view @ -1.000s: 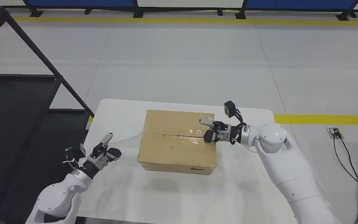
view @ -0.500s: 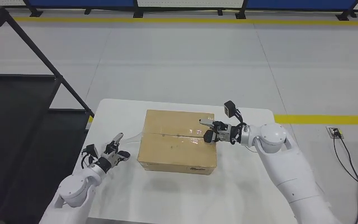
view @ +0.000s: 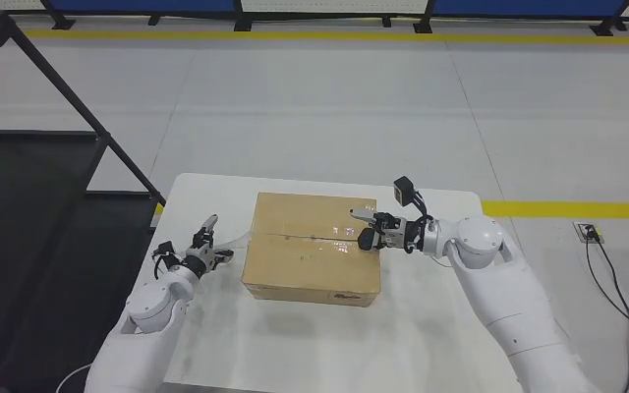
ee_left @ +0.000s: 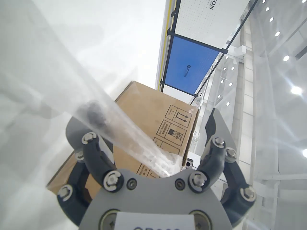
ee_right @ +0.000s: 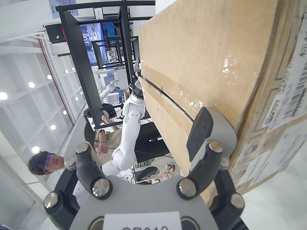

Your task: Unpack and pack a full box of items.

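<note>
Facing the grippers: the cardboard box (view: 313, 257) sits closed at the centre of the table (view: 423, 324). Its long axis runs left to right across the top view, and the taped seam (view: 305, 236) lies along that same line.
Left gripper: the left gripper (view: 214, 241) sits just off the box's left edge, level with the seam. Its fingers are spread wide, with nothing visibly pinched between them.
Tape strip: a clear tape strip (view: 236, 239) spans from the seam's left end to this gripper. In the left wrist view it runs between the fingers down to the palm; whether it is stuck there I cannot tell.
Right gripper: the right gripper (view: 364, 225) is at the box's right edge, jaws wide apart and holding nothing. One pad (ee_right: 199, 132) rests on the box top beside the seam's end, and the other finger is clear of the cardboard.
Box from each: it lies rightward of the left gripper and leftward of the right, with the seam pointing at both.
Nearer arm: the right one touches the box; the left is beside it, joined only by tape.
Coming move: probably drawing the strip off leftward along the seam's line while the right steadies the box.
</note>
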